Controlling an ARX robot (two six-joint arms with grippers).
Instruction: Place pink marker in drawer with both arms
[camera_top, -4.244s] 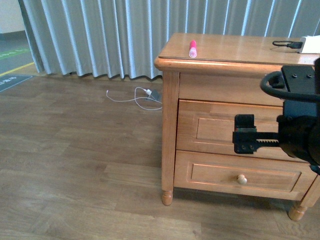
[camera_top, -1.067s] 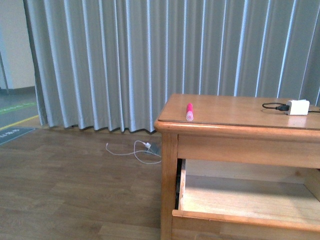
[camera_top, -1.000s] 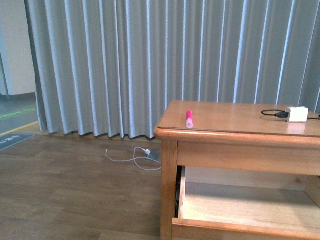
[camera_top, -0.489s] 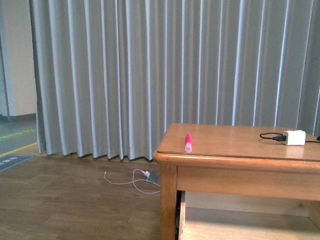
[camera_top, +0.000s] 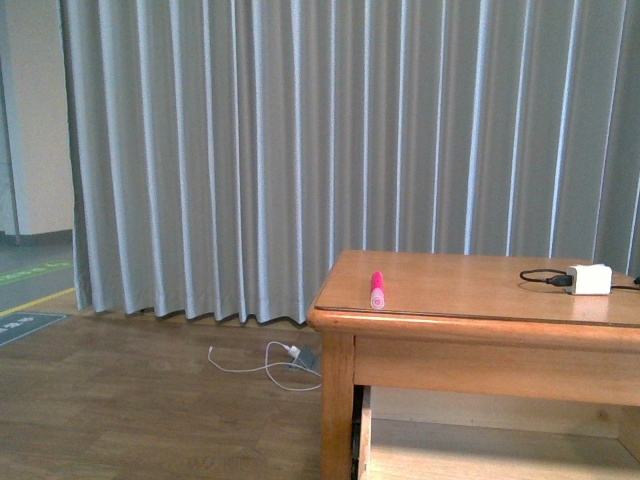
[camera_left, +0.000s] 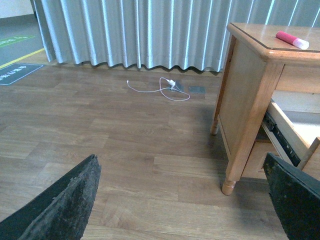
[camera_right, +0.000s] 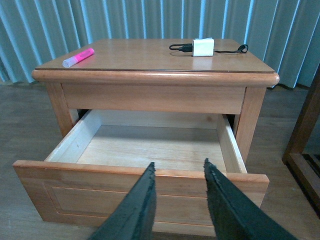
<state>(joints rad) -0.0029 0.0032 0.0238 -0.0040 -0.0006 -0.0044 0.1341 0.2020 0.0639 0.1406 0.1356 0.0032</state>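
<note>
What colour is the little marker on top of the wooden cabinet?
The marker is bright pink with a paler pink end. It shows best in the right wrist view.

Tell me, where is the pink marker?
In the front view, the pink marker lies on the cabinet top near its front left corner, left of the charger and above the open drawer.

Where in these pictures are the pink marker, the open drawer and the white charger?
pink marker (camera_top: 377, 289): front view, middle of barrel.
drawer (camera_right: 150, 145): right wrist view, bare inside floor.
white charger (camera_top: 589, 279): front view, block's side face.
</note>
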